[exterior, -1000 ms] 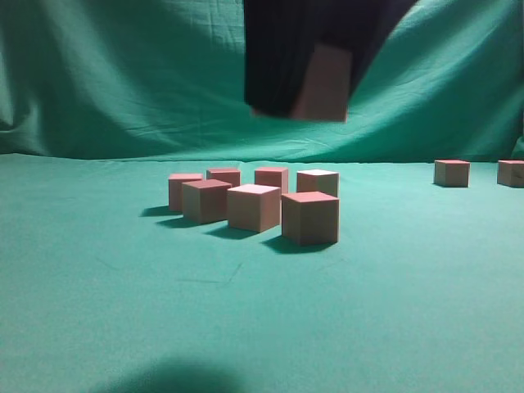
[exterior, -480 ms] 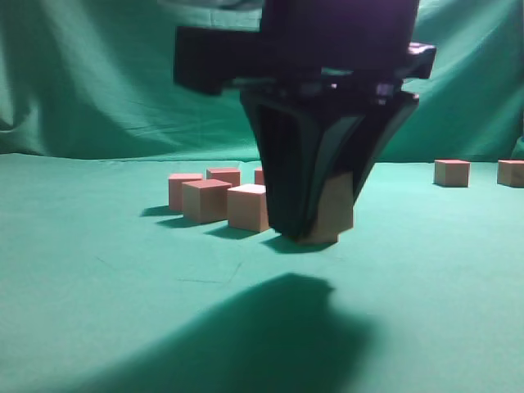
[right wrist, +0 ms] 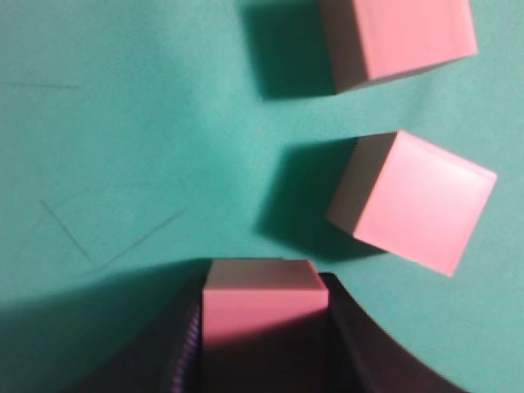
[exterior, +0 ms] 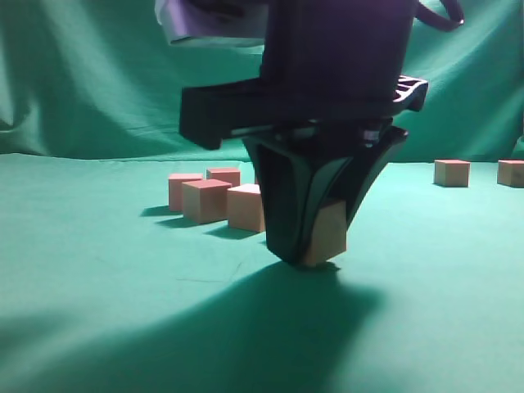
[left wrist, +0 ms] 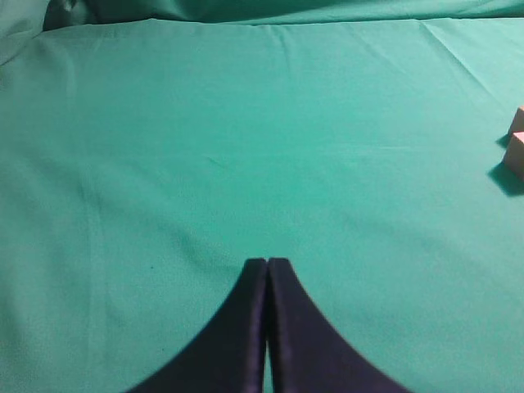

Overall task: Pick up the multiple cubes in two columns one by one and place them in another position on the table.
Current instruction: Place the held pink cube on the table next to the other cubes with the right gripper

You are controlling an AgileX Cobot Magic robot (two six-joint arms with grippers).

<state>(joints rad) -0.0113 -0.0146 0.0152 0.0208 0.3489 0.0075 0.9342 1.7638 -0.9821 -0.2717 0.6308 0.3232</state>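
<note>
My right gripper (exterior: 307, 250) is shut on one cube (exterior: 329, 233) and holds it low, at or just above the green table (exterior: 98, 311); I cannot tell whether it touches. In the right wrist view the held cube (right wrist: 262, 295) sits between the jaws (right wrist: 264, 286), with two more cubes (right wrist: 413, 201) (right wrist: 397, 37) lying ahead on the right. Behind the gripper, four cubes of the group (exterior: 206, 201) show; the others are hidden by it. My left gripper (left wrist: 267, 264) is shut and empty above bare cloth.
Two separate cubes (exterior: 452, 173) (exterior: 510, 173) stand far right near the draped backdrop (exterior: 98, 82). Two cube corners (left wrist: 517, 151) show at the right edge of the left wrist view. The gripper's shadow covers the cloth in front.
My right gripper came down with the cube from the top of the view to table level, in front of the group, and now hides several cubes. The other cubes have not moved.
</note>
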